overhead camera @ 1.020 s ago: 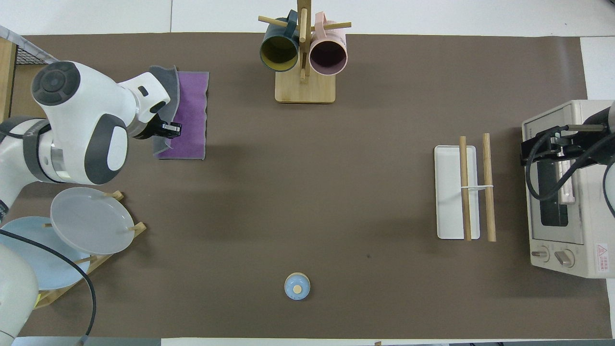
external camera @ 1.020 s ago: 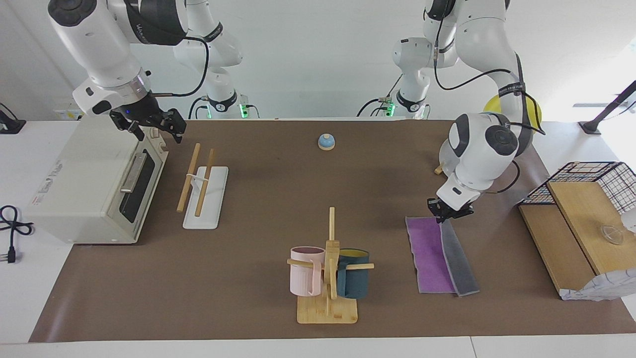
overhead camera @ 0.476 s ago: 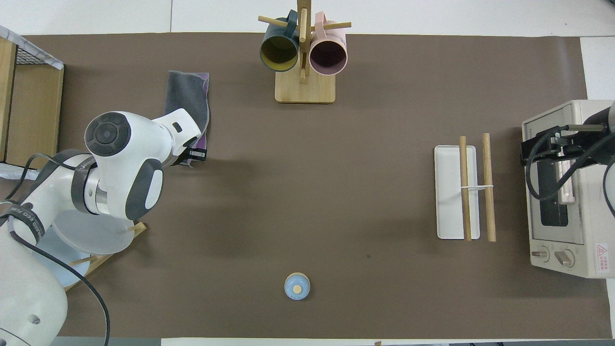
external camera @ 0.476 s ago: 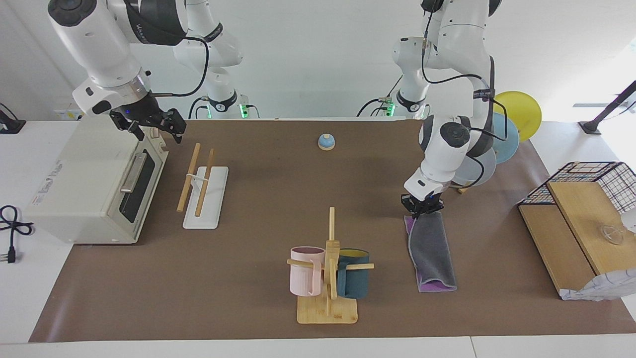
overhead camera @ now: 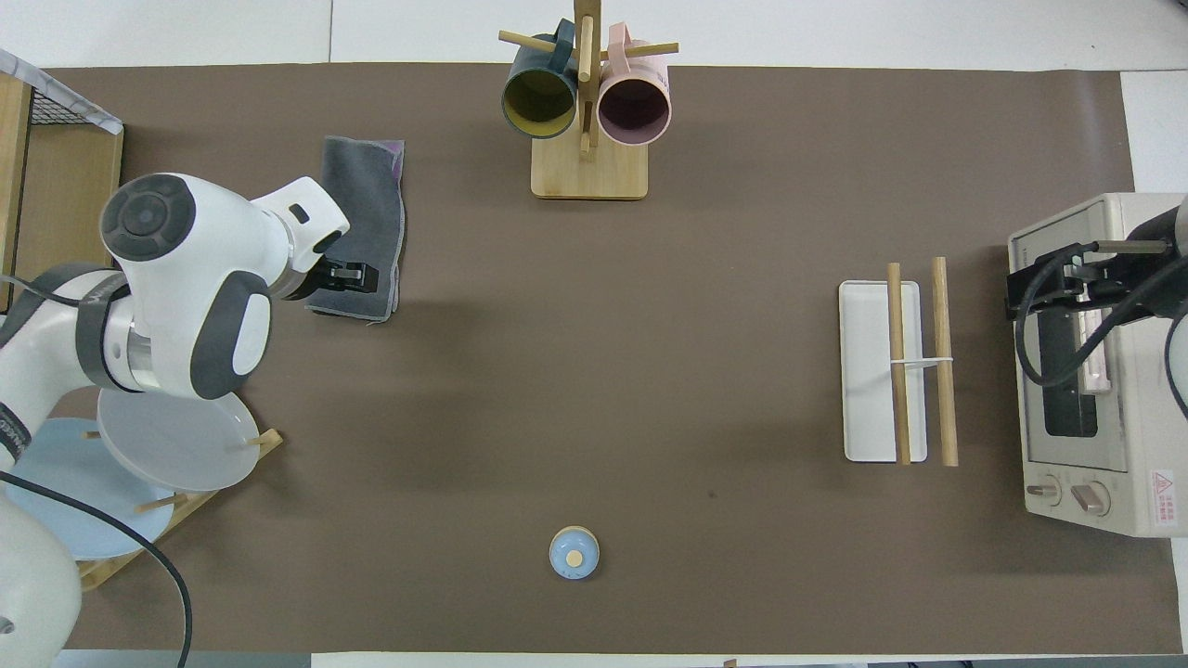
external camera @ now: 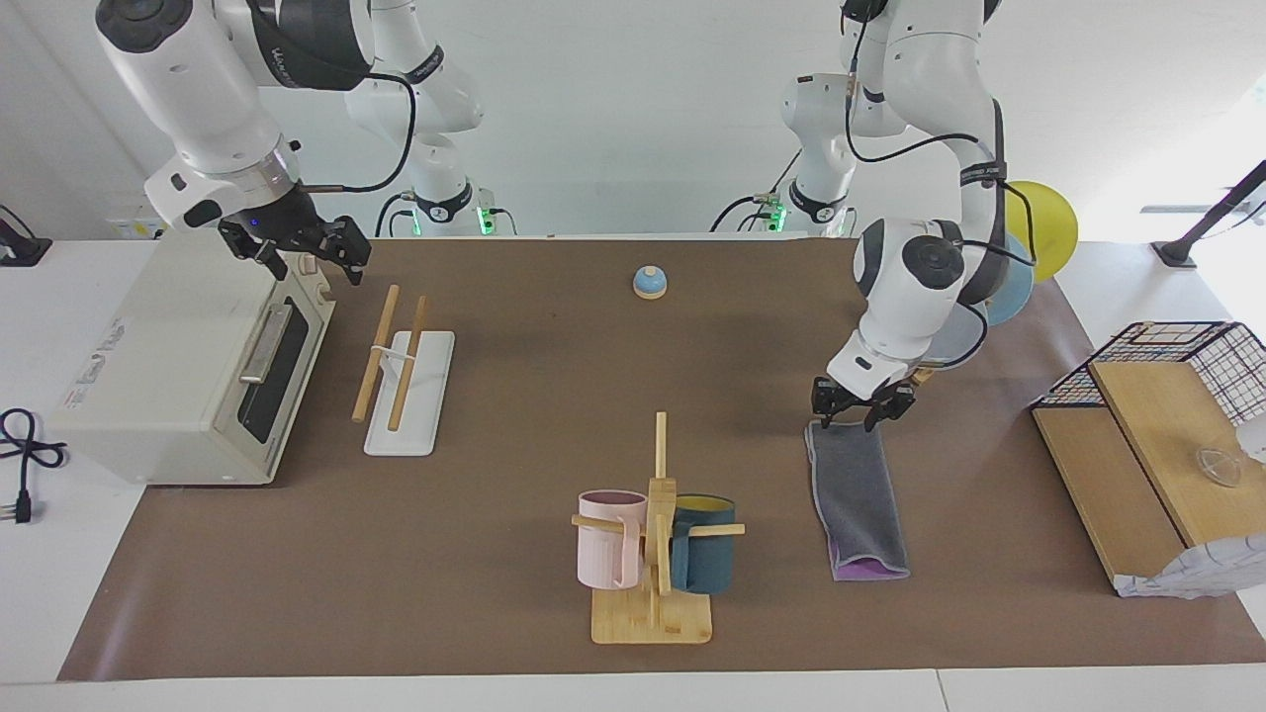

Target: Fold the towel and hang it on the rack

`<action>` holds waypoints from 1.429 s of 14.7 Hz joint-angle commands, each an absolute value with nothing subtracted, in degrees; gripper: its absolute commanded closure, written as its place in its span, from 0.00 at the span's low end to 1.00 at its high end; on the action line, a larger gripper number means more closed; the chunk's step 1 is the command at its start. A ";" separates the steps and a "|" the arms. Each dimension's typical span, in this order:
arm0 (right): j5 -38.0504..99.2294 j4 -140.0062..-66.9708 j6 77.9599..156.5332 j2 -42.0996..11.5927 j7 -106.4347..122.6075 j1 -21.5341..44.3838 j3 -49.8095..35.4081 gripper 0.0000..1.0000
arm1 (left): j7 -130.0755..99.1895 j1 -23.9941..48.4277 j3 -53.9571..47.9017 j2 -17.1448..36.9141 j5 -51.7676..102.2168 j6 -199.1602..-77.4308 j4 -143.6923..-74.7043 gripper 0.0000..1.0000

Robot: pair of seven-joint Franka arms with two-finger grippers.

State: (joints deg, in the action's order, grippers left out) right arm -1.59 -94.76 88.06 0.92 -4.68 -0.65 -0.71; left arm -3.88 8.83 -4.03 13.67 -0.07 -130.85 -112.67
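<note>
The towel (external camera: 857, 494) lies folded in half on the brown mat, grey face up, with a strip of purple showing at its end farthest from the robots; it also shows in the overhead view (overhead camera: 367, 199). My left gripper (external camera: 859, 408) hangs just over the towel's end nearest the robots, open and empty; it also shows in the overhead view (overhead camera: 355, 276). The rack (external camera: 394, 358), two wooden rods on a white base, stands toward the right arm's end (overhead camera: 917, 364). My right gripper (external camera: 305, 249) waits open over the toaster oven's edge.
A mug tree (external camera: 655, 534) with pink and blue cups stands beside the towel. A toaster oven (external camera: 188, 366) sits beside the rack. A blue bell (external camera: 649, 282) is near the robots. A plate stand (overhead camera: 176, 436) and a wooden box (external camera: 1157, 435) are at the left arm's end.
My left gripper drew the towel's grey edge across the purple face, folding it in half, then let go. The right arm has not moved.
</note>
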 commanded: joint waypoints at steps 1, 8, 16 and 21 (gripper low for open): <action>-1.41 -95.19 87.98 1.49 -3.43 -1.67 -1.23 0.00 | 1.47 4.42 -4.13 15.81 6.73 -128.50 -108.64 0.00; -1.41 -95.19 87.98 1.49 -3.43 -1.67 -1.23 0.00 | 7.11 2.02 -4.31 22.32 12.83 -128.58 -105.12 0.00; -1.41 -95.19 87.98 1.49 -3.43 -1.67 -1.23 0.00 | 9.32 2.81 -4.31 23.82 13.71 -129.11 -105.64 0.05; -1.41 -95.19 87.98 1.49 -3.43 -1.67 -1.23 0.00 | 9.32 2.90 -4.31 23.91 13.71 -129.20 -105.91 0.28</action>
State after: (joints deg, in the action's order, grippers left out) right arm -1.59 -94.76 88.06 0.92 -4.68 -0.65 -0.70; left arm 8.04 2.35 -4.86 23.31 12.54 -129.50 -106.47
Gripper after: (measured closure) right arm 0.000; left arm 0.189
